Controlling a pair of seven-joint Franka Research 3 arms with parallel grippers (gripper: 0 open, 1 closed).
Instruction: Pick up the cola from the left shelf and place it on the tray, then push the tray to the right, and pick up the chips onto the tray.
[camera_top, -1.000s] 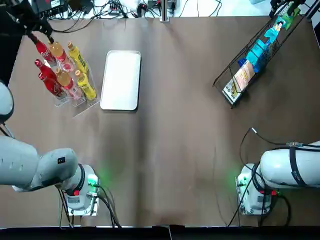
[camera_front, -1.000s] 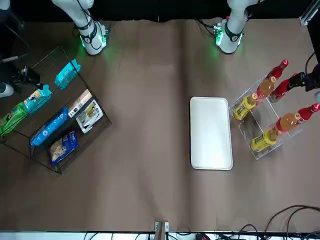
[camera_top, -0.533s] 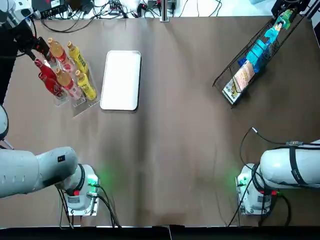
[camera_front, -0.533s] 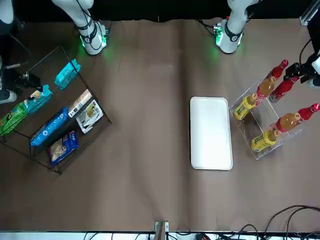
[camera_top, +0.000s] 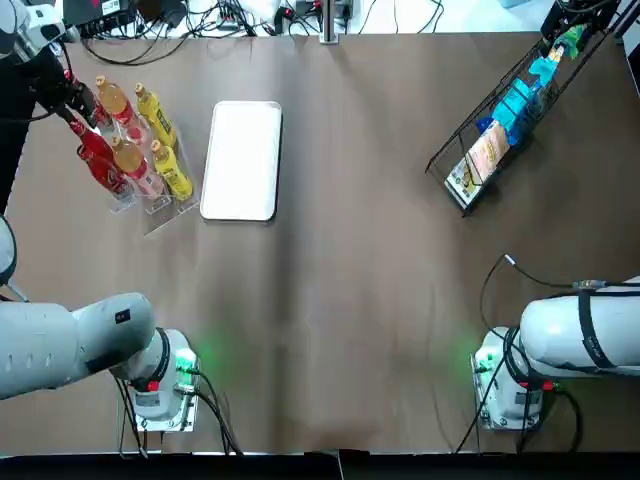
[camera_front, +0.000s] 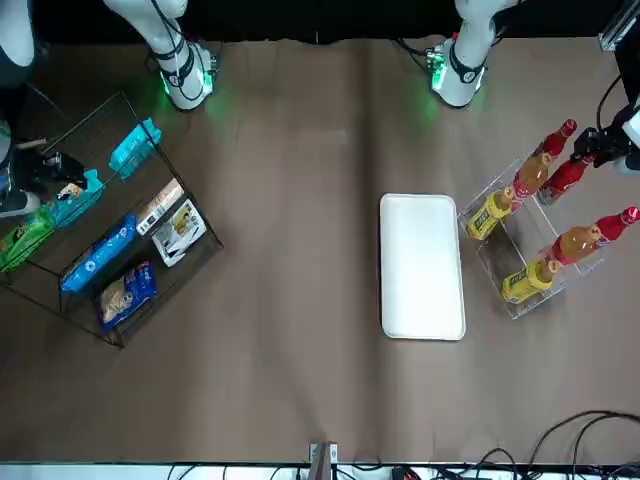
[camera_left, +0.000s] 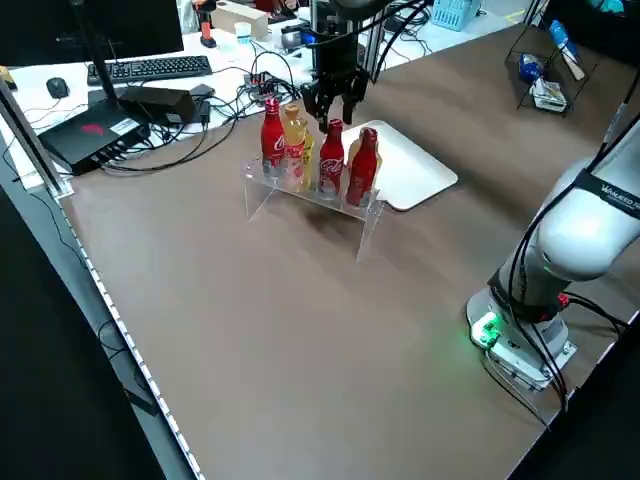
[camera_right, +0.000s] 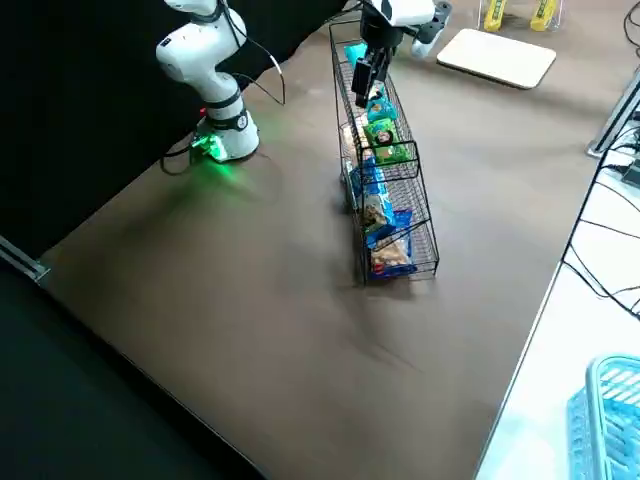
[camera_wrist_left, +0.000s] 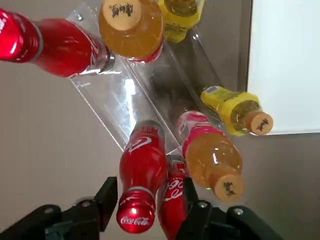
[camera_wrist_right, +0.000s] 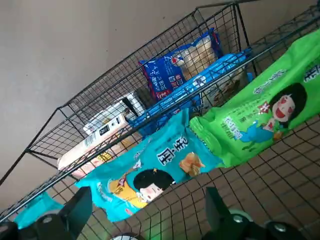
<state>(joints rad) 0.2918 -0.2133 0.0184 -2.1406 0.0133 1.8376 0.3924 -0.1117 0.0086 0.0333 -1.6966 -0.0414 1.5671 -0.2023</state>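
Left gripper (camera_wrist_left: 148, 197): arm reaches to the counter's (camera_top: 360, 280) far left corner, pointing down over the clear shelf (camera_wrist_left: 107, 100). Jaws wide, astride the neck of an upright cola (camera_wrist_left: 142, 165) standing in that shelf.
Right gripper (camera_wrist_right: 147, 197): above the wire rack (camera_wrist_right: 250, 185) of chips (camera_wrist_right: 150, 172), jaws wide.
Tray (camera_top: 242, 160): beside the shelf.

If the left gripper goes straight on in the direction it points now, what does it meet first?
Probably the red cap of the nearest cola bottle, which shows between the open fingers of the left gripper in its wrist view. Depth is unclear.
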